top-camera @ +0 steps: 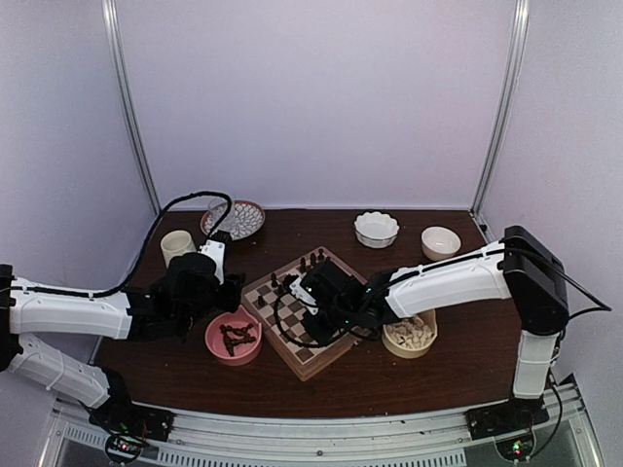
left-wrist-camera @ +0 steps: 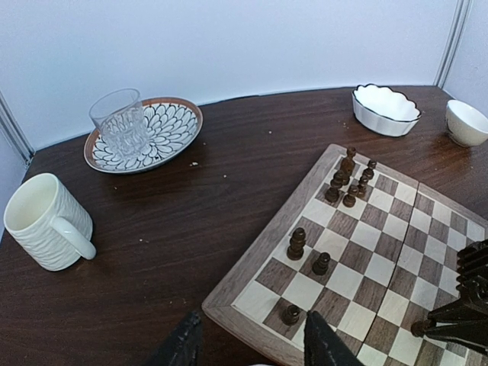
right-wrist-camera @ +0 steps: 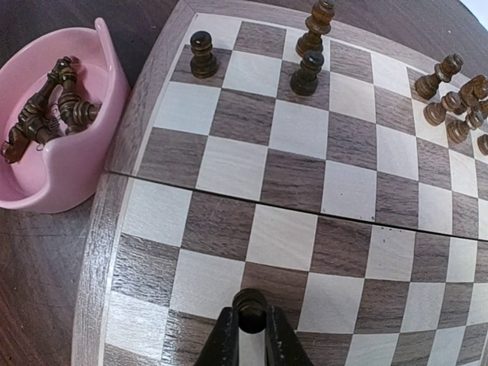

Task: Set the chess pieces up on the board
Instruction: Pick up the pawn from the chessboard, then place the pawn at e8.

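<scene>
The board (top-camera: 277, 331) is a thick wooden square of dark brown and cream checks inside a light tan border. It lies turned corner-on at the middle of the table (top-camera: 195, 375). The chess pieces are tiny dark brown carved figurines. In the right wrist view, three single pieces (right-wrist-camera: 307, 72) stand apart toward 12 o'clock, and a tight cluster (right-wrist-camera: 456, 103) of about seven, too crowded to count surely, sits at 2 o'clock. One dark piece (right-wrist-camera: 249, 307) at 6 o'clock is pinched between the fingers of the right gripper (right-wrist-camera: 249, 324); whether it touches the board I cannot tell. More dark ones lie tangled in one pink bowl (right-wrist-camera: 46, 194) at 8 o'clock of the board, their number unclear. Cream pieces (top-camera: 411, 334) fill one tan bowl (top-camera: 409, 355) at 3 o'clock. The left gripper (left-wrist-camera: 248, 341) hangs at the board's 9 o'clock corner, fingers spread with nothing between them.
</scene>
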{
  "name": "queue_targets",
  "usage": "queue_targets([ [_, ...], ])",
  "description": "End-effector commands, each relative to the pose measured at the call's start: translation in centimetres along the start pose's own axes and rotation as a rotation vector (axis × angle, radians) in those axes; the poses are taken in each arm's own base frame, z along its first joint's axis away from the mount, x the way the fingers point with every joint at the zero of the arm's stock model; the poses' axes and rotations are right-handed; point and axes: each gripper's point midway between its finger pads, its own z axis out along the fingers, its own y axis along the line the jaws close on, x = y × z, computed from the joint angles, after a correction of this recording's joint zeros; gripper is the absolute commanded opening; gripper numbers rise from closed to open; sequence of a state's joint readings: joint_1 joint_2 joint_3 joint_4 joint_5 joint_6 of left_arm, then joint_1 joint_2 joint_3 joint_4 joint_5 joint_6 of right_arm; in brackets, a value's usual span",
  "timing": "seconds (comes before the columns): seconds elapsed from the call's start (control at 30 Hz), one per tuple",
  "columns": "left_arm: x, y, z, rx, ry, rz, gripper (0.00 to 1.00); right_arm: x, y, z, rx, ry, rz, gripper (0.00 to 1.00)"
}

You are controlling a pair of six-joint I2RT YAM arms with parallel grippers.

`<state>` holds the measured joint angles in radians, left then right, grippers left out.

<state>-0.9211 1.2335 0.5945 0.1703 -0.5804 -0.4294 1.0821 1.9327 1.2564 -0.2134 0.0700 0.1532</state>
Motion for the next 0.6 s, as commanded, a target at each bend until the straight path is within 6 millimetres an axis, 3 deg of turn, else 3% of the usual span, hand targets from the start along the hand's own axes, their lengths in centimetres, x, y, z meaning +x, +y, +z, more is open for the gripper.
queue_targets([
  [0.0,-1.9,-0.4,-0.3,0.012,-0.048,-0.027,0.46,-1.5,-0.6,-1.1,0.031,-0.048,0.003,0.11],
  [0.27,-1.8,-0.9,-0.3,0.034,-0.046,-0.025,0.46,-4.4,-2.3,-2.4,0.031,-0.113,0.078,0.11],
  [0.57,-1.7,-0.7,-0.2,0.025,-0.045,-0.015,0.46,-8.2,-5.3,-0.6,0.113,-0.149,0.091,0.12],
])
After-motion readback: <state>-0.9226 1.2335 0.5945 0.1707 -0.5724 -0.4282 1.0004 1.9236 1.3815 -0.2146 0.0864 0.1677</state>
